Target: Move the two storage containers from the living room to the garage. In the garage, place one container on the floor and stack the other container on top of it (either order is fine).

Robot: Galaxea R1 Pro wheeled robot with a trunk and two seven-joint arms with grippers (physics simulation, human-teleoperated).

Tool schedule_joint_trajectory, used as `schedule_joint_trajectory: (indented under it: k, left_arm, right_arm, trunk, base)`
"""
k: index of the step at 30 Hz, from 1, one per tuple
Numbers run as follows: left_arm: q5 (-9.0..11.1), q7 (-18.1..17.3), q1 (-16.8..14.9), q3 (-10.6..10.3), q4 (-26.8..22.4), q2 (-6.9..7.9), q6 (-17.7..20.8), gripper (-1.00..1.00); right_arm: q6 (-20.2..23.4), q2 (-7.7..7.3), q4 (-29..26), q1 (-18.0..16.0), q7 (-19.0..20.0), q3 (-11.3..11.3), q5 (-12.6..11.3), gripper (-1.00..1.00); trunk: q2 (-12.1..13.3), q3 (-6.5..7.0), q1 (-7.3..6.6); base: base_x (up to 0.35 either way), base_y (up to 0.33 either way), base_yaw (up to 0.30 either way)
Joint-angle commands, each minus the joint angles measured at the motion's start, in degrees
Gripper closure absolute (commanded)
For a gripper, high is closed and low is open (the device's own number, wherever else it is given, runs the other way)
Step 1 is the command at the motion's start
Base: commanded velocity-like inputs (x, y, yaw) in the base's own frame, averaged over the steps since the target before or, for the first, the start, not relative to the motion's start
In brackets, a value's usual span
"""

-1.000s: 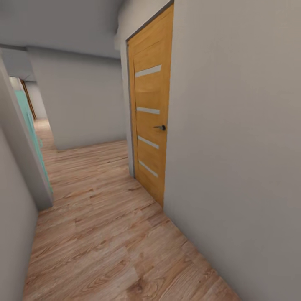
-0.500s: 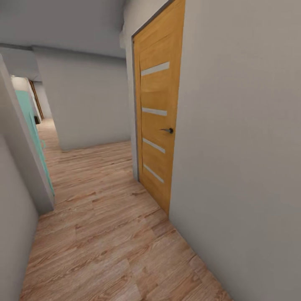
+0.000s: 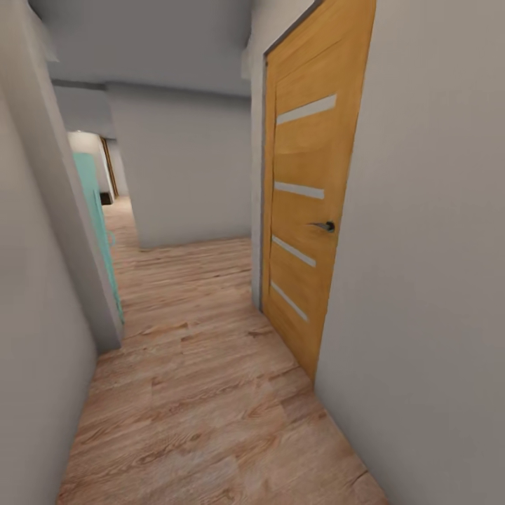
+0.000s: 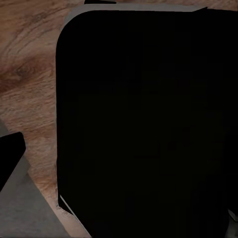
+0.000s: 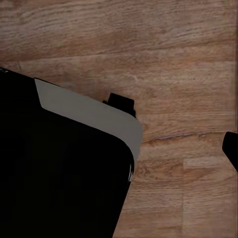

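Head view: a narrow corridor with a light wood plank floor [image 3: 203, 393], grey walls, and a closed orange-brown wooden door [image 3: 305, 210] on the right bearing four pale slats and a dark lever handle [image 3: 324, 226]. A teal panel [image 3: 95, 210] stands at left. No writing is legible.

Left wrist view: a black rounded body [image 4: 144, 124] over plank flooring; jaw state cannot be told.

Right wrist view: a black, grey-edged body [image 5: 64, 168] above planks; jaw state cannot be told.

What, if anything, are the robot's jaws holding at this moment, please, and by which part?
It cannot be told. Each wrist view shows a black rounded body over the wood plank floor; no orange-red container is seen in any jaws.
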Motion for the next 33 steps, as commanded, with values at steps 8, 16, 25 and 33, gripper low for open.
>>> schedule_joint_trajectory:
  k: [8,16,25,33]
  left_arm:
    - [1.8,0.0,0.0,0.0,-0.1,-0.06,0.0,-1.0]
    - [1.8,0.0,0.0,0.0,-0.1,-0.05,-0.3,-1.0]
    - [2.0,0.0,0.0,0.0,0.0,0.01,-0.4,-1.0]
    - [2.1,0.1,0.0,0.0,0.0,0.08,-0.4,-1.0]
  right_arm:
    - [-0.3,0.15,0.2,-0.1,0.3,0.2,-2.1,-1.0]
    - [-0.4,-0.07,0.2,-0.1,0.3,0.3,-9.8,-1.0]
    - [-0.4,-0.1,0.2,-0.1,0.3,0.5,-9.7,-1.0]
    - [-0.4,-0.13,0.2,-0.1,0.3,0.7,-9.7,-1.0]
  trunk:
    - [0.0,-0.06,0.03]
    - [0.0,-0.06,0.03]
    - [0.0,-0.06,0.03]
    - [0.0,-0.06,0.03]
  base:
    - [0.322,0.0,0.3]
    - [0.323,0.0,0.3]
    - [0.322,0.0,0.3]
    - [0.322,0.0,0.299]
